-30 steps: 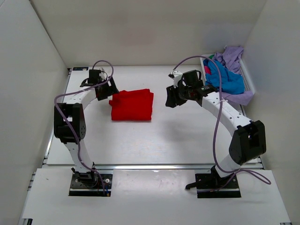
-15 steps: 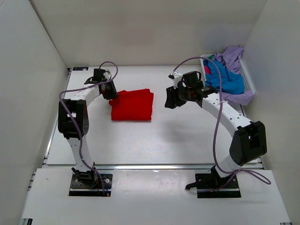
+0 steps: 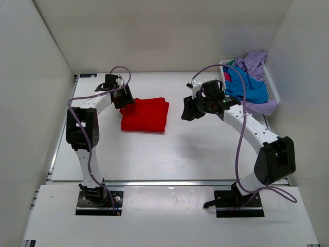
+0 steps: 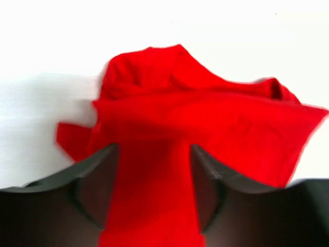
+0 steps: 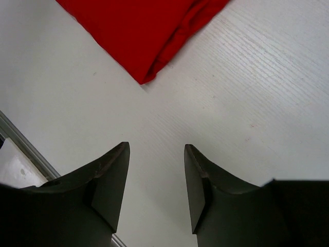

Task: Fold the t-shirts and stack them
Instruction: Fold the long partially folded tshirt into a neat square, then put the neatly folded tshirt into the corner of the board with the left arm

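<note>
Location: red t-shirt [image 3: 145, 114] folded on tabletop [image 3: 205, 149], left of centre. Left claw [image 4: 152, 154] apart over its corner, right claw [image 5: 157, 154] apart, empty, nearby. Square edges, flatten creases gently.

no readable text, label, brand, number or sign shows on anything in these views

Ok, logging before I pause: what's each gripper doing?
Left gripper: open, fingers astride the red t-shirt.
Right gripper: open, empty, over the table.
</note>
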Robot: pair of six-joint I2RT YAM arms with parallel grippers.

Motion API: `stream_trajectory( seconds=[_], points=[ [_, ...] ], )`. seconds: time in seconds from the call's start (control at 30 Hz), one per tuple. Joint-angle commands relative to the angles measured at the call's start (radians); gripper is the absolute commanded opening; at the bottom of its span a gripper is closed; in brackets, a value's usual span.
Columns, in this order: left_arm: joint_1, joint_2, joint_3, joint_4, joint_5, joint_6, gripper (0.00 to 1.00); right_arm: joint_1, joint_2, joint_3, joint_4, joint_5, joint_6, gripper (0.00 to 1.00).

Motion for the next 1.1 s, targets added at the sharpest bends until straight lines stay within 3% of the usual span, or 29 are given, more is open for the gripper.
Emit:
stream_trajectory(
  seconds=[0.0,0.07,0.17,0.47,0.67,0.87,0.97,1.07],
  points=[
    [0.045,-0.169,-0.029,-0.003,0.038,-0.004,0.72,-0.008,-0.058,-0.013,0.045,-0.018,0.015,0.44],
    [0.062,-0.179,-0.022,-0.104,0.065,0.065,0.79,-0.005,-0.06,-0.019,0.048,-0.018,0.017,0.44],
    [0.042,-0.183,-0.019,-0.205,0.0,0.145,0.8,0.003,-0.075,-0.025,0.051,-0.029,0.02,0.44],
    [-0.016,-0.116,-0.111,-0.224,-0.1,0.153,0.79,0.012,-0.103,-0.046,0.066,-0.038,0.041,0.44],
    [-0.073,-0.044,-0.069,-0.201,-0.114,0.136,0.8,-0.009,-0.126,-0.077,0.071,-0.052,0.043,0.44],
    [-0.165,0.065,0.056,-0.301,-0.217,0.156,0.8,-0.015,-0.124,-0.083,0.075,-0.053,0.046,0.43],
    [-0.194,0.088,0.064,-0.316,-0.229,0.141,0.7,-0.021,-0.132,-0.082,0.072,-0.058,0.044,0.44],
    [-0.191,0.1,0.07,-0.308,-0.205,0.142,0.39,-0.026,-0.135,-0.098,0.071,-0.057,0.041,0.43]
  ],
)
